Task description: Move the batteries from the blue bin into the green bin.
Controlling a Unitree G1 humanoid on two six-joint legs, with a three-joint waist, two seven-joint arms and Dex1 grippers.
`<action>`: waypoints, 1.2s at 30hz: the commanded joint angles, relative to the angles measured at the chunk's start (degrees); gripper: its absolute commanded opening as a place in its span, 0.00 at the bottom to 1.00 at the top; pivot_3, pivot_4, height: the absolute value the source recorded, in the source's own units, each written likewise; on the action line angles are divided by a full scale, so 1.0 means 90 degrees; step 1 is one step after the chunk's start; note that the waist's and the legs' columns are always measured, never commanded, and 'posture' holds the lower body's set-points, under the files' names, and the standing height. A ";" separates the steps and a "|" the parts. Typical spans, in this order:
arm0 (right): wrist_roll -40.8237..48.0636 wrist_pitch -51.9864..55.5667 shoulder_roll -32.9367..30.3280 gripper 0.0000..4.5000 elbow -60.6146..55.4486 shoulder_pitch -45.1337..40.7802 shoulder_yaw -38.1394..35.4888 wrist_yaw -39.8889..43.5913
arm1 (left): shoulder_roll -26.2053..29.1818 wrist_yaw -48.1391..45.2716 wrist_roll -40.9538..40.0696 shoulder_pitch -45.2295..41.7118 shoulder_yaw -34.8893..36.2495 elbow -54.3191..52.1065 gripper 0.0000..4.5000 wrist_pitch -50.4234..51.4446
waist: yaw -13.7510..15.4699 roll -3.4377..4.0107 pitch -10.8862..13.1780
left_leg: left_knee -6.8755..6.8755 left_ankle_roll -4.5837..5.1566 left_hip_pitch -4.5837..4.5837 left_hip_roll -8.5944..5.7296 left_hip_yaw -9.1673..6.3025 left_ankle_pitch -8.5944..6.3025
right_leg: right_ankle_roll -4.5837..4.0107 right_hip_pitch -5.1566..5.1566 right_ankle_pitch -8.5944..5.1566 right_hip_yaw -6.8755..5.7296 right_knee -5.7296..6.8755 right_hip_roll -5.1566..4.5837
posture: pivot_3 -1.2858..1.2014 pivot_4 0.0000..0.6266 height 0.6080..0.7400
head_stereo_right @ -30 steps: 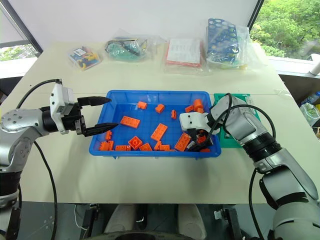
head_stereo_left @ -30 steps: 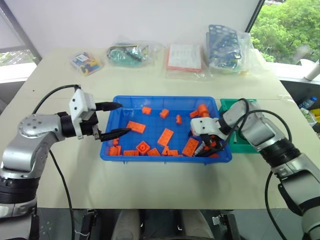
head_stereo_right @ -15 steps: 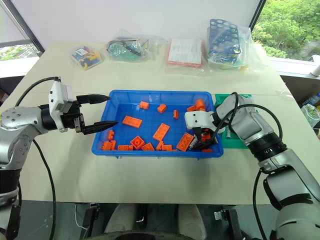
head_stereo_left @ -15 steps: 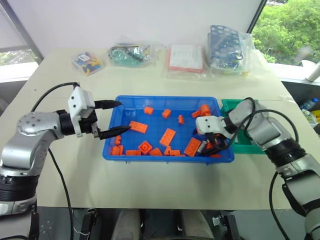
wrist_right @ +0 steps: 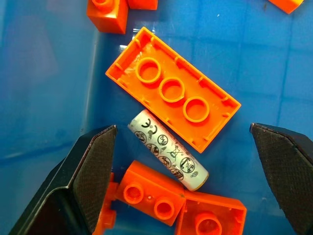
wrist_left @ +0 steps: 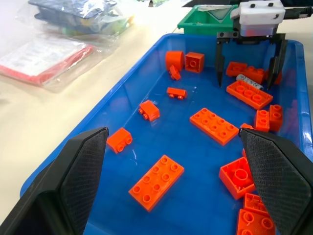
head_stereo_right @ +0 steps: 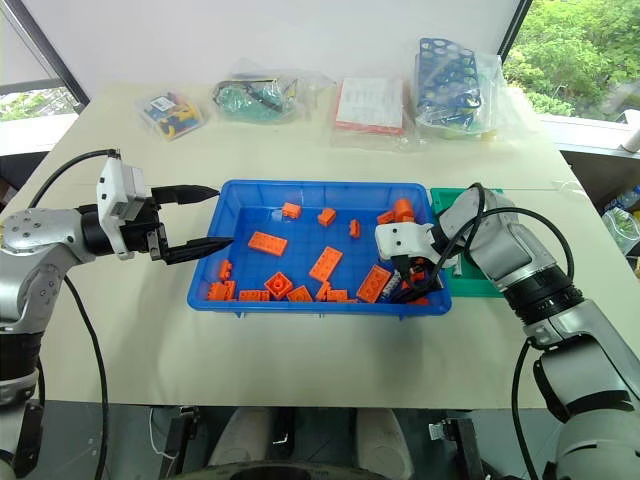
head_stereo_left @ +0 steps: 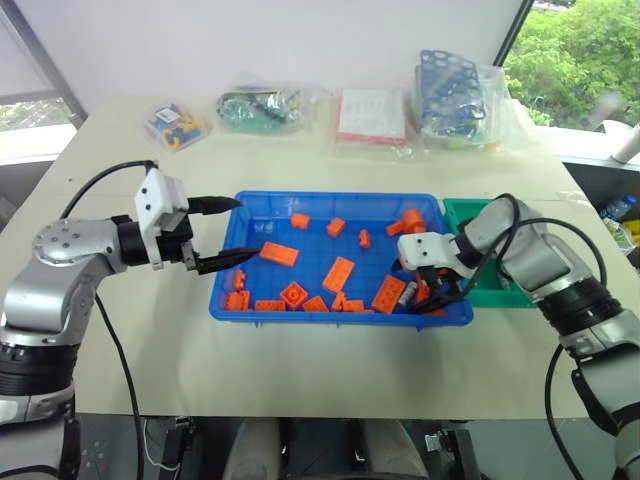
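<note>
Lying in the blue bin [head_stereo_left: 330, 205], wedged beside an upturned orange brick [wrist_right: 172, 95] and smaller bricks: one battery [wrist_right: 167, 150]. Hovering directly above with fingers spread wide, the right gripper [wrist_right: 181, 161]. Idling over the bin's far end, also spread, the left gripper [head_stereo_left: 235, 232]. Risking pinching a brick along with it, or rolling it aside, given the crowding. Waiting just beside: green bin [head_stereo_left: 462, 210].

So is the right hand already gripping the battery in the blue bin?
No, the battery lies on the blue bin floor between the open right hand fingers, untouched.
</note>
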 commanded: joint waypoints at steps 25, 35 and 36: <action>-0.0885 -0.1068 0.0245 0.60 0.0656 -0.0337 0.0143 -0.0093 | -0.0004 -0.0275 -0.0092 -0.0181 -0.0029 -0.0058 1.00 -0.0091 | -0.0001 -0.0005 -0.0003 | 0.0002 0.0000 0.0003 0.0001 0.0001 0.0000 | 0.0000 0.0005 0.0000 0.0000 0.0000 0.0004 | 0.52 0.24 1.00; -0.0546 -0.0179 0.0425 0.04 0.0104 -0.0287 -0.0116 -0.0014 | 0.0029 -0.0501 -0.0147 -0.0183 -0.0044 -0.0141 1.00 0.0000 | -0.0018 -0.0004 -0.0003 | -0.0001 0.0000 0.0002 0.0002 0.0001 0.0000 | 0.0000 -0.0001 0.0000 0.0000 0.0004 0.0006 | 0.52 0.24 1.00; -0.0543 -0.0153 0.0407 0.04 0.0064 -0.0270 -0.0119 -0.0014 | 0.0028 -0.0513 -0.0147 -0.0181 -0.0051 -0.0149 1.00 0.0001 | -0.0017 -0.0004 -0.0003 | -0.0001 0.0000 0.0002 0.0002 0.0001 0.0000 | 0.0000 -0.0001 0.0000 0.0000 0.0004 0.0006 | 0.52 0.24 1.00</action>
